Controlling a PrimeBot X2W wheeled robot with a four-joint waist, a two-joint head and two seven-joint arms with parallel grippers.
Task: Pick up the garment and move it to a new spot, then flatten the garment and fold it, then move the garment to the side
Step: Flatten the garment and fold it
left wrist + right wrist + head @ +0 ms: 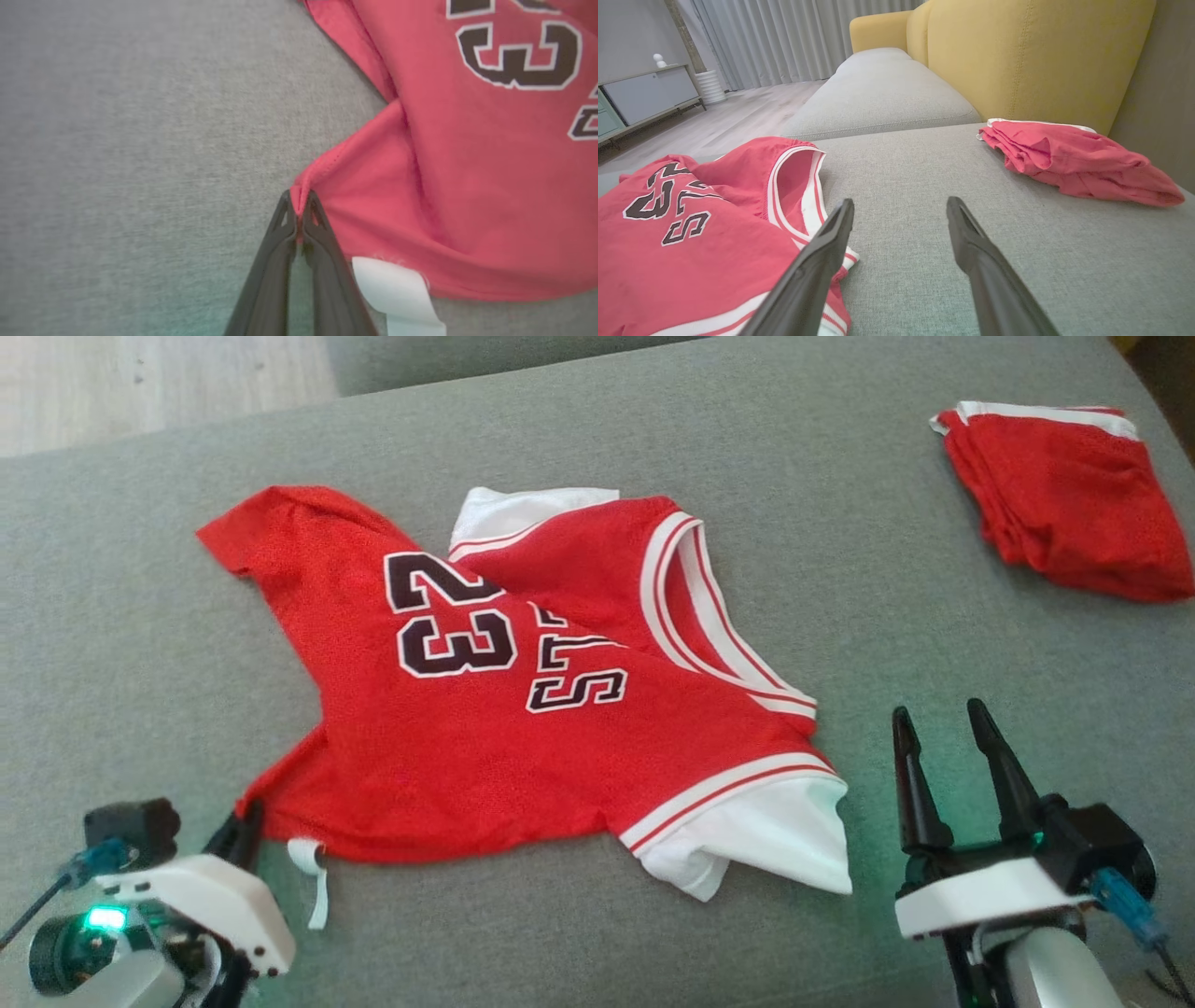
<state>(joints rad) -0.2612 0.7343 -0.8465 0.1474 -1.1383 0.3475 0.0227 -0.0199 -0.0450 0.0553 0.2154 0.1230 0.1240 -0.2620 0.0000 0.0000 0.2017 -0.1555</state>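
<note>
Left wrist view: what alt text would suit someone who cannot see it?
Two dark fingers pinch shut on a corner of a red jersey lying on a grey cushion. A white tag curls from its hem beside them; part of a black number shows top right.

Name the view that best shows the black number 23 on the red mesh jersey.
The head view: both digits of the black number 23 read clearly on the red mesh jersey. The left wrist view catches the 3 and a scrap of the 2; the right wrist view shows it small and slanted.
</note>
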